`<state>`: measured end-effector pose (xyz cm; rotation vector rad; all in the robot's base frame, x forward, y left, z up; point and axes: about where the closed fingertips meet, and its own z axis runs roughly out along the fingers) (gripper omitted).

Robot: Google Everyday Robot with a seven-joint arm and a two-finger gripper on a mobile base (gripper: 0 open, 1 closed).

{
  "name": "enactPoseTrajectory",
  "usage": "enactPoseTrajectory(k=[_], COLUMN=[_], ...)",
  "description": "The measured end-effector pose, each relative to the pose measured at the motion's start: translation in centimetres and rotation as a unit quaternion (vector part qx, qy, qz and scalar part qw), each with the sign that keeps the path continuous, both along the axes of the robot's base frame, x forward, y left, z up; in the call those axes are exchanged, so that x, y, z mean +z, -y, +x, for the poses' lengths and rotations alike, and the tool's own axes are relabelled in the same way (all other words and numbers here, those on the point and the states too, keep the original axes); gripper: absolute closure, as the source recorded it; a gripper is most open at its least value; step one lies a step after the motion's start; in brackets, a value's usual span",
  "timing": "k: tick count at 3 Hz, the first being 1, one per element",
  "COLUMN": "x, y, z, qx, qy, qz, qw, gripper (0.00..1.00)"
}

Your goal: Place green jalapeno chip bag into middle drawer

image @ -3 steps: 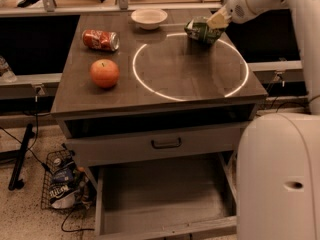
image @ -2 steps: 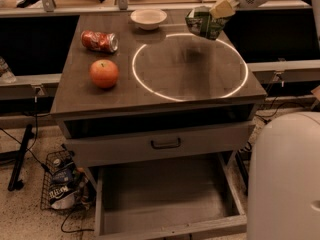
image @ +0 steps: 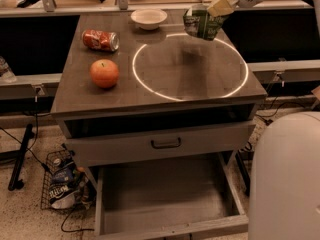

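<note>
With the gripper [image: 220, 7] clenched on the green jalapeno chip bag [image: 201, 25] up over the back of the tabletop, swing forward, lower slow.

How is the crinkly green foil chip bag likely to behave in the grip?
Probably light and floppy: the crinkly green foil chip bag hangs above the dark wooden tabletop from the gripper, pinched at its upper edge near the back right corner. Its creased foil suggests it may deform or slip; likely crushable.
</note>
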<state>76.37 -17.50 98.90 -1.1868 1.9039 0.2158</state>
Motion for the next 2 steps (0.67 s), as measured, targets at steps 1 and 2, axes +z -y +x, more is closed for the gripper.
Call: enactPoseTrajectory(k=[1, 2], x=[0.1, 0.5], y=[1.2, 2.9], z=[-4.4, -9.9], qx=[0.040, 0.061], qy=[-0.002, 0.011], qz=[-0.004, 0.001], qw=[0.9992, 0.9981], gripper=[1.00, 1.00])
